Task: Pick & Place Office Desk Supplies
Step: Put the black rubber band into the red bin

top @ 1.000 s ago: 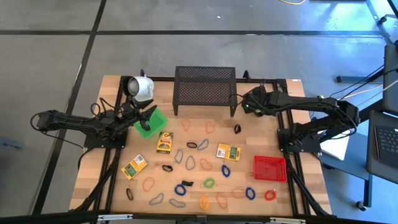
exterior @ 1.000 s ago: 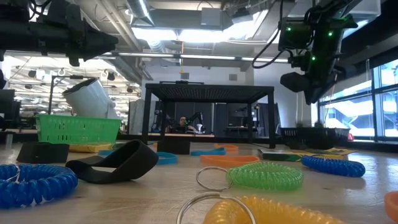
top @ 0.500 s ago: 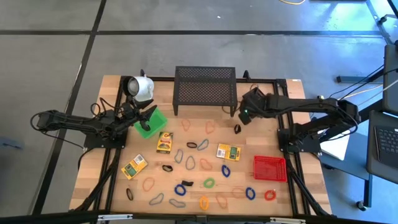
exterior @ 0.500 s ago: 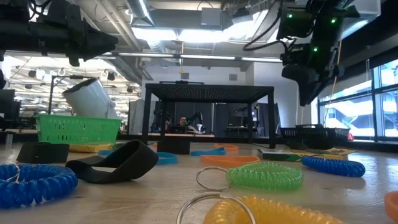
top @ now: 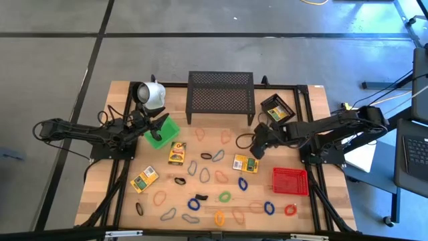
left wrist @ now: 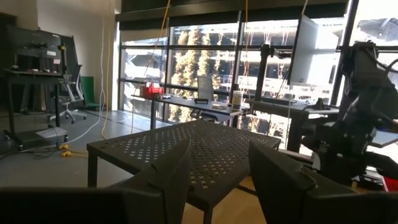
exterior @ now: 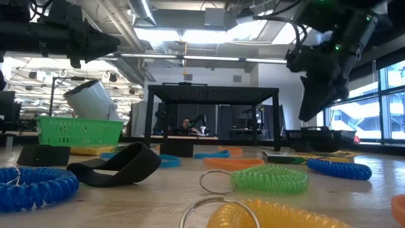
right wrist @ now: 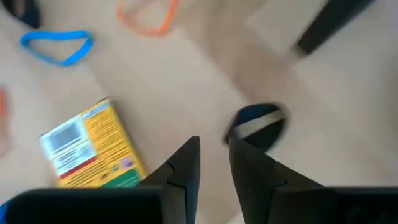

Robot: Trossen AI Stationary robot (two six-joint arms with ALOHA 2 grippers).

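Observation:
Many small loops of several colours, such as a blue one [top: 193,203] and a green one [top: 225,197], lie spread over the wooden table. Three flat yellow boxes [top: 177,152] [top: 144,179] [top: 245,163] lie flat among them. Another yellow box lies in a black tray [top: 276,109] at the far right. My right gripper [right wrist: 214,162] hangs above the table, pointing down, narrowly open with nothing between its fingers. A black loop [right wrist: 256,121] lies just beyond it, and a yellow box [right wrist: 93,146] lies beside it. My left gripper [left wrist: 217,180] waits open by the green basket [top: 162,131].
A black mesh shelf [top: 221,94] stands at the far middle, with a white mug [top: 150,94] on its side to the left of it. A red basket [top: 290,181] sits at the near right. Bare wood shows between the shelf and the loops.
My right gripper has swung from above the black tray toward the table's near edge and a little left, sinking and tipping to point down over the black loop. The tray with its yellow box now shows uncovered.

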